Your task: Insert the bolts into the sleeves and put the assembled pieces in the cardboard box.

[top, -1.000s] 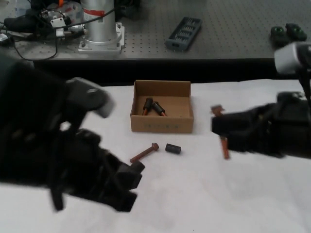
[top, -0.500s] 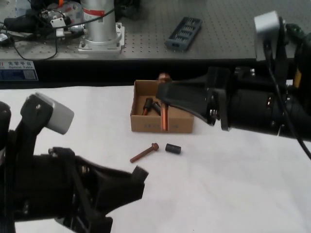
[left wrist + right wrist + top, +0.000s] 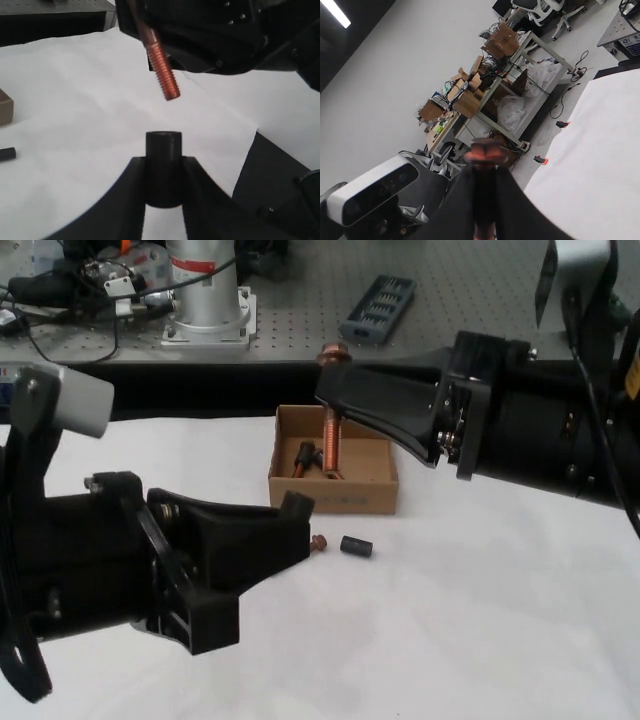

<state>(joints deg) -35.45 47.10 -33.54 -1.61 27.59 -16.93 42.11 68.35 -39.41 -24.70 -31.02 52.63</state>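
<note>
Your left gripper (image 3: 163, 167) clamps a sleeve (image 3: 163, 147); your right gripper (image 3: 335, 390) pinches a bolt (image 3: 331, 445) just clear of it. A loose sleeve (image 3: 356, 546) lies at the cardboard box's (image 3: 300, 495) 6 o'clock.

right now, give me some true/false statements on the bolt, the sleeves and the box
1. The left pincer holds a black sleeve. True.
2. The bolt in the right pincer sits inside that sleeve. False: its threaded tip hangs above the sleeve, apart from it.
3. The cardboard box is empty. False: assembled pieces lie in it.
4. A loose sleeve lies on the white cloth outside the box. True.
</note>
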